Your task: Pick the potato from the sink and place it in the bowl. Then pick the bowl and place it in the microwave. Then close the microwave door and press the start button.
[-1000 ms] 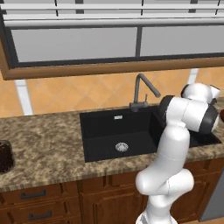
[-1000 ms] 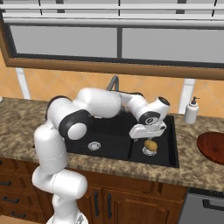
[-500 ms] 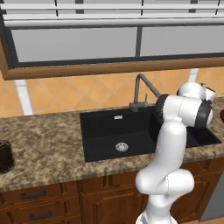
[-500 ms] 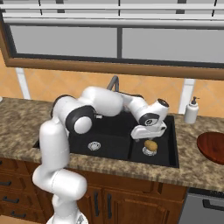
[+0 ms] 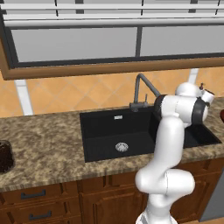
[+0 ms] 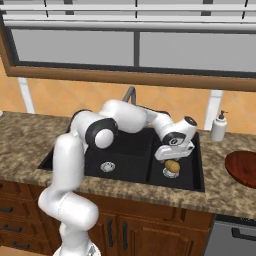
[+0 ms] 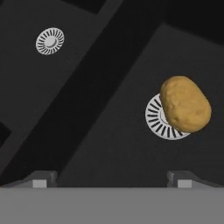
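Sink [image 5: 131, 131] lay past arm in left base view. Right base view: gripper [image 6: 171, 156] hung just over potato [image 6: 172, 165] in right basin, set for the pick. Hand view: jaws spread wide, empty; potato [image 7: 185, 104] sat on drain [image 7: 162, 119], off-centre, so needs aligning.

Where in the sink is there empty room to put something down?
The left basin of the sink is bare around its drain. The right basin is crowded: the potato lies over its drain, with the gripper just above.
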{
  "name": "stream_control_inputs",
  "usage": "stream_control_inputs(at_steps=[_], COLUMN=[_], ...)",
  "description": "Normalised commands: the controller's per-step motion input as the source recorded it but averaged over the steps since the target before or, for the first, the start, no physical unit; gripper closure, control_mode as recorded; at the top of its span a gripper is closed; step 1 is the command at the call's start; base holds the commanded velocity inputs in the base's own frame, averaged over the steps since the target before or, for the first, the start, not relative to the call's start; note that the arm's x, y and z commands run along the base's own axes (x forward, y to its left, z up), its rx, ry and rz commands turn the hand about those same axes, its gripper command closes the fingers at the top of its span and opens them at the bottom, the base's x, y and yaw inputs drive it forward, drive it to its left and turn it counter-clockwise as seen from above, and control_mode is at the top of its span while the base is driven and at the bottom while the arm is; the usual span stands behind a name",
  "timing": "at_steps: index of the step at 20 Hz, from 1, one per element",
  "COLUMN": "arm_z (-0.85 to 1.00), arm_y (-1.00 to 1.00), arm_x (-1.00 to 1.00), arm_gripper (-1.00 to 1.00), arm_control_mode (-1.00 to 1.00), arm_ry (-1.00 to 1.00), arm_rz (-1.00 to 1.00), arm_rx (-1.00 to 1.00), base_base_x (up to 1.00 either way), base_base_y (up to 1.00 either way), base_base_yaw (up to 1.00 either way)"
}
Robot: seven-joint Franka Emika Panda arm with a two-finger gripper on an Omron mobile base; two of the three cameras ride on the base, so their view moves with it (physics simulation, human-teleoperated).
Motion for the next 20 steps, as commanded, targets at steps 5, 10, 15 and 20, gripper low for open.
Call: stream_control_inputs(at_steps=[5,10,15,20], arm_z=[-0.26,-0.33,-0.29,-0.31], arm_y=[-0.09,-0.07,-0.11,-0.11], arm_x=[0.4,0.43,0.35,0.3], arm_gripper=[-1.0,-1.0,-1.0,-1.0], arm_control_mode=[-1.0,-1.0,-1.0,-1.0], arm_ry=[-0.01,0.0,0.0,0.0], arm_rz=[0.0,0.0,0.0,0.0], arm_rx=[-0.01,0.0,0.0,-0.01], base_base_x=[0.0,0.0,0.0,0.0], base_base_y=[0.0,0.0,0.0,0.0], base_base_yaw=[0.0,0.0,0.0,0.0])
